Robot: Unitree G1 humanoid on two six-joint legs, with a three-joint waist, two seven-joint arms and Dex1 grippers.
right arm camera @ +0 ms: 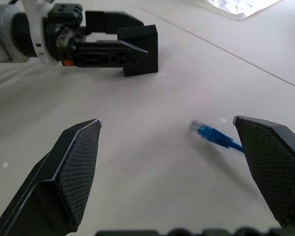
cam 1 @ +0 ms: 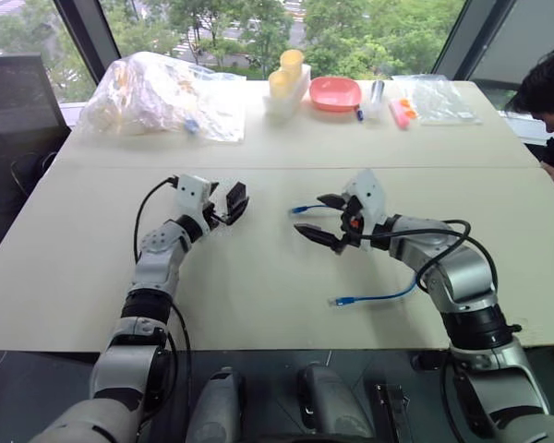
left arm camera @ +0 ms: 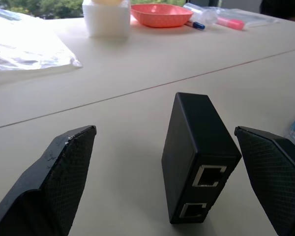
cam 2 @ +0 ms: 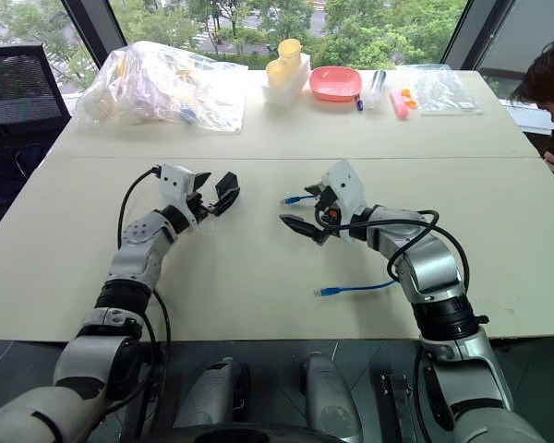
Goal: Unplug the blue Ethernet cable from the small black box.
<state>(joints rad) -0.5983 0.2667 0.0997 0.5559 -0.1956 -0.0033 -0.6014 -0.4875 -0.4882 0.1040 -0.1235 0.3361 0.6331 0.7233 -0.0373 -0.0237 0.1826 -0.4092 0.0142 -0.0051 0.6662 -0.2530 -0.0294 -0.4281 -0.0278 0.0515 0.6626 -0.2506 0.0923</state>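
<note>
The blue Ethernet cable [cam 1: 374, 297] lies free on the desk [cam 1: 258, 295] near its front edge, both plugs bare. The small black box [left arm camera: 196, 157] stands between the open left gripper [cam 1: 229, 205] fingers, sockets empty. The right gripper [cam 1: 325, 220] is open too. Unplugging looks done.

The box [left arm camera: 199, 157] is matt black plastic with smooth faces and rounded edges; its two sockets have shiny metal rims. The cable [right arm camera: 217, 137] has a smooth blue plastic jacket and a clear plastic plug. The left gripper's fingers [left arm camera: 59, 182] are black plastic with a rough, finely cross-hatched pad surface. The table [cam 1: 258, 286] is smooth, matt and cream. The bags [cam 1: 166, 97] are crinkled, glossy clear plastic. The bowl [cam 1: 335, 93] is smooth pink plastic.
</note>
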